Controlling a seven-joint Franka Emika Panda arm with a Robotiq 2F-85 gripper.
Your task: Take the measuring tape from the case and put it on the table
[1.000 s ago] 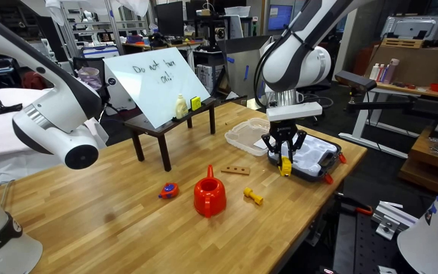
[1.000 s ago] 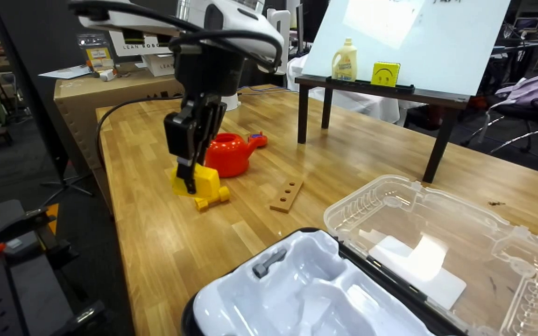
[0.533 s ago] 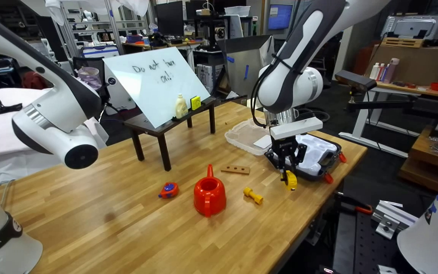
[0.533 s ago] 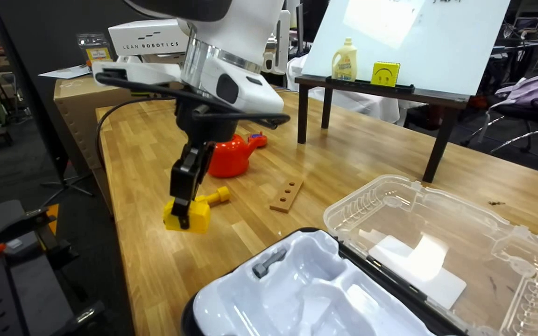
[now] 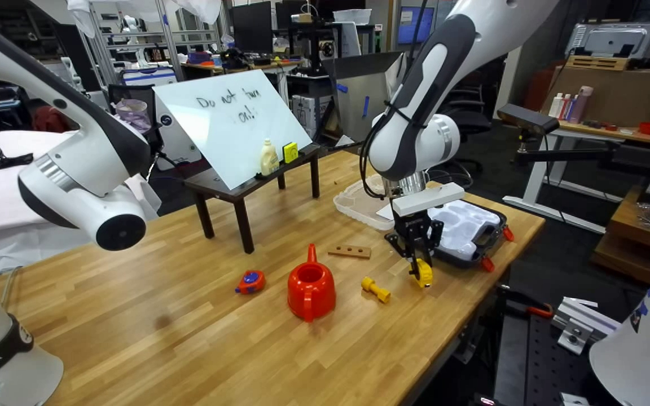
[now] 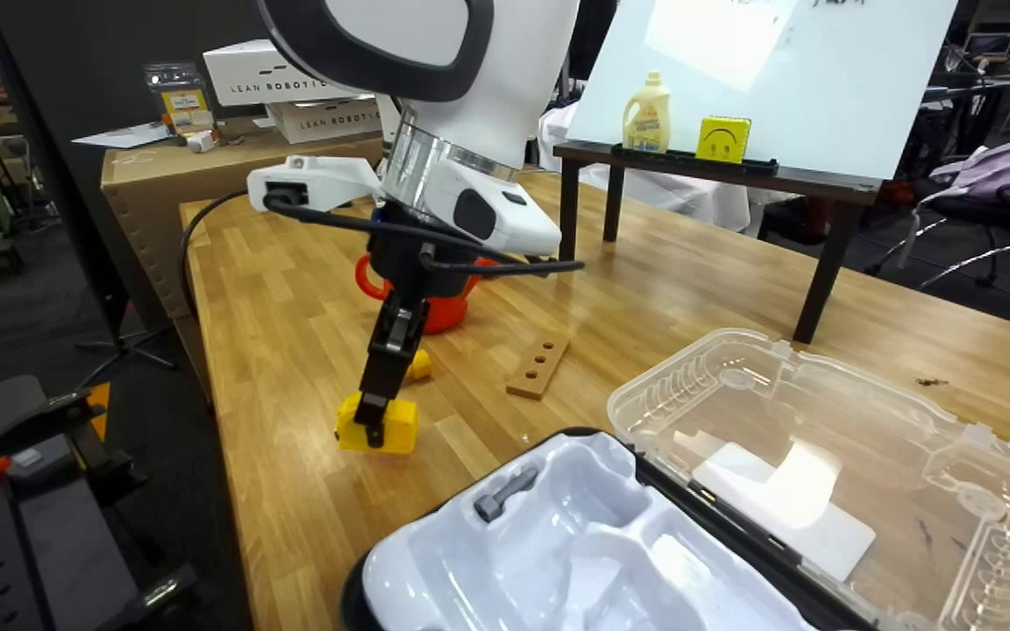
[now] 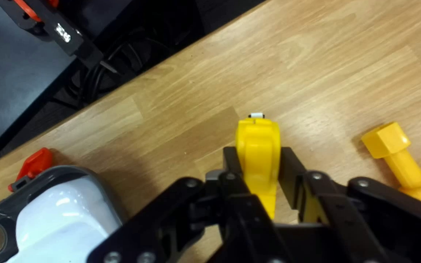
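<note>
The yellow measuring tape (image 7: 257, 146) is upright between the black fingers of my gripper (image 7: 258, 159), which is shut on it, one pad on each side. In both exterior views the tape (image 5: 425, 274) (image 6: 401, 428) is low over the wooden table (image 5: 218, 355), beside the case and near the table's edge. I cannot tell whether its underside touches the wood. The open case (image 6: 487, 578), black-rimmed with a white moulded insert, lies just beside the gripper. Its corner also shows in the wrist view (image 7: 64, 215). A grey bolt (image 6: 505, 493) lies in the insert.
A yellow bolt (image 7: 404, 164) lies close beside the tape. Farther along are a holed wooden strip (image 5: 349, 251), a red kettle (image 5: 325, 287) and a red-blue toy (image 5: 250, 282). The case's clear lid (image 6: 733, 350) lies open. A dark stand (image 5: 229, 194) carries a whiteboard.
My gripper has come down toward the table with the tape still held. In the last half second it has also shifted slightly sideways, toward the yellow bolt. The case and other objects have not moved.
</note>
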